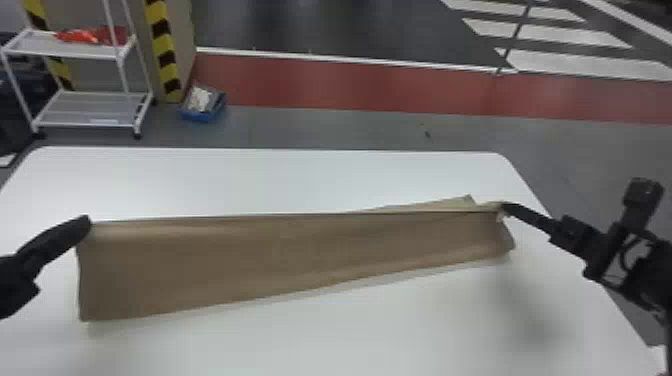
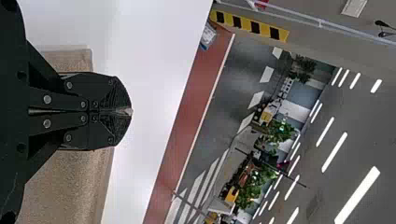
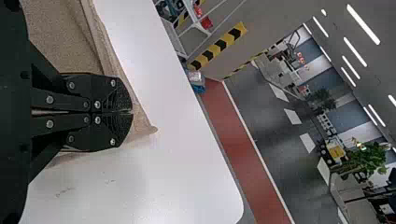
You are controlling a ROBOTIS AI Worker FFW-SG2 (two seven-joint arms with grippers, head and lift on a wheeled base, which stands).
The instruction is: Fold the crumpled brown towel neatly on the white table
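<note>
Towel [image 1: 260, 252] hangs taut between the two grippers above the white tabletop [image 1: 280, 175], its top edge drawn into a nearly straight line from one to the other. From that line the brown cloth drops toward the tabletop's near edge, deeper at the left end and narrower at the right. A small flap of it juts out behind the line, toward the far right corner. Whether its lower hem touches the tabletop, I cannot tell.

Left arm [image 1: 20, 267] enters low at the left edge of the head view and slants inward and toward the far edge of the tabletop. The left gripper [image 1: 86, 221] is clenched on the towel's upper left corner; in the left wrist view its fingers meet flat together, a bit of cloth at the tips [image 2: 130, 112].

Right arm [image 1: 650, 280] comes in over the tabletop's right edge, its wrist angled inward and the fingers reaching toward the left. The right gripper [image 1: 506, 206], just inside that edge, pinches the towel's upper right end. In the right wrist view its fingers are pressed together, with cloth running beside them and ending in a point past the tips.

Beyond the far edge, near the far left corner, stand a white cart [image 1: 85, 50] and a blue box [image 1: 200, 117] on the floor.
</note>
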